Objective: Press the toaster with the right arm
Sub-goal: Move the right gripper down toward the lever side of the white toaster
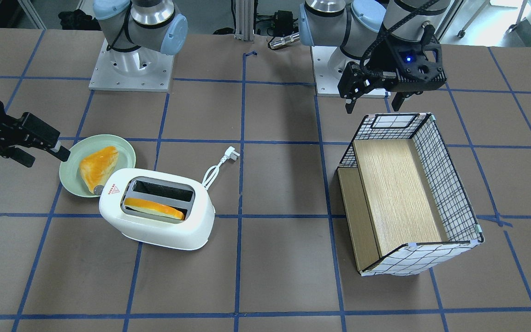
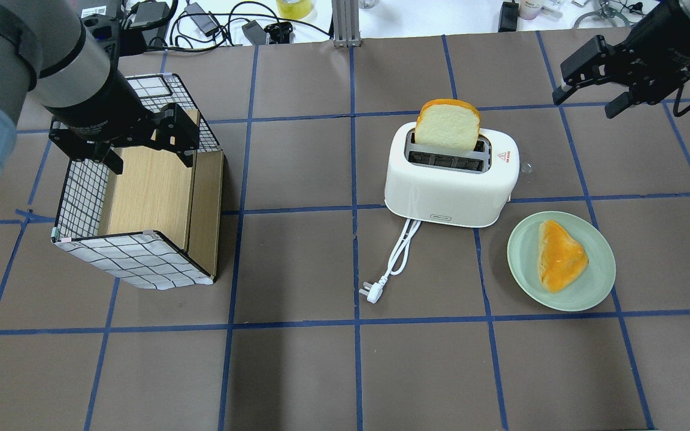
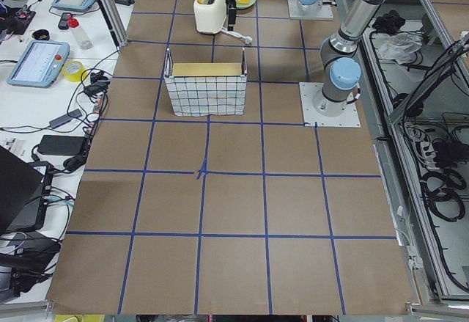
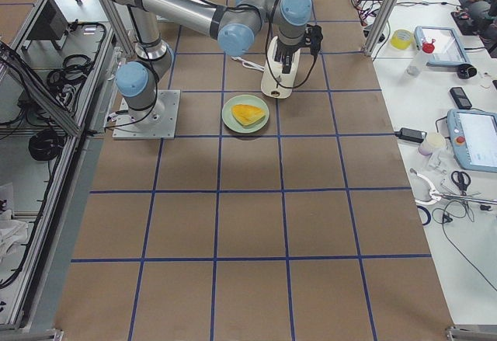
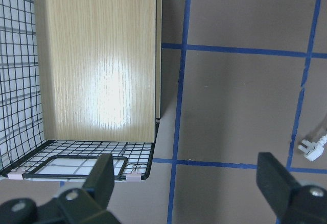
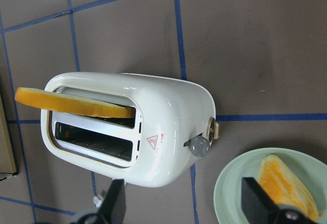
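Observation:
The white toaster stands mid-table with a bread slice sticking up from one slot. It also shows in the front view and the right wrist view. Its grey lever knob is on the end with the red triangle. My right gripper is open and empty. It hangs above the table, off the toaster's lever end and apart from it, and also shows in the front view. My left gripper is open and empty above the basket.
A green plate with a second bread piece lies next to the toaster's lever end. The white cord's plug lies loose on the table. A wire basket with a wooden floor stands on my left side.

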